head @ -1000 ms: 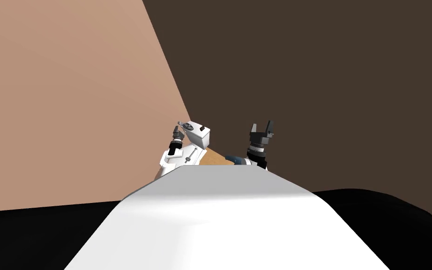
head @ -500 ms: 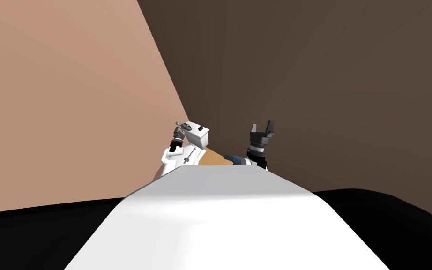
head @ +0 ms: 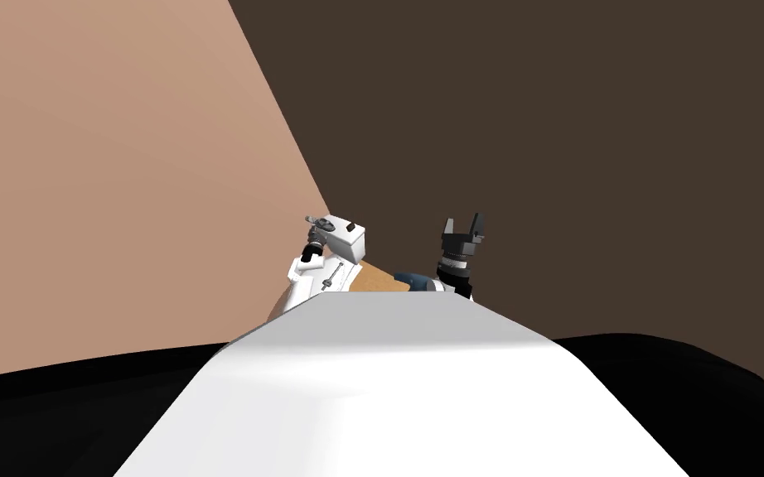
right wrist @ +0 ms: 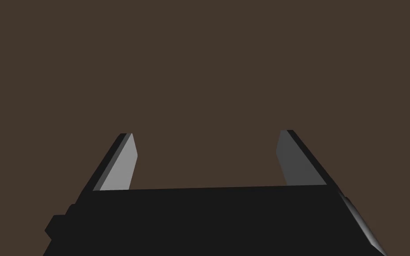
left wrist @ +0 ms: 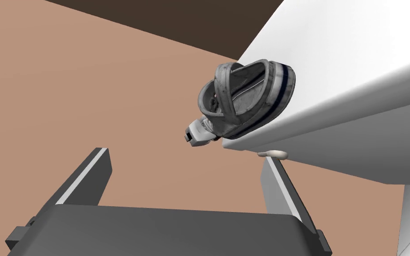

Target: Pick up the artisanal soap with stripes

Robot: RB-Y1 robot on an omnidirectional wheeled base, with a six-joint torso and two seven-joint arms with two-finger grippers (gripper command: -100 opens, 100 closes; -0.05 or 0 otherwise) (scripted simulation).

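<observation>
Head steeply down; left wrist close; both share white box [head: 349, 238].

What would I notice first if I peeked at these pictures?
You would first notice the grey sandal with a dark stripe, which sits at the edge of a white box. It is just beyond the open left gripper. Behind it a tan wall meets a dark brown wall, and the open right gripper faces the brown one.
</observation>
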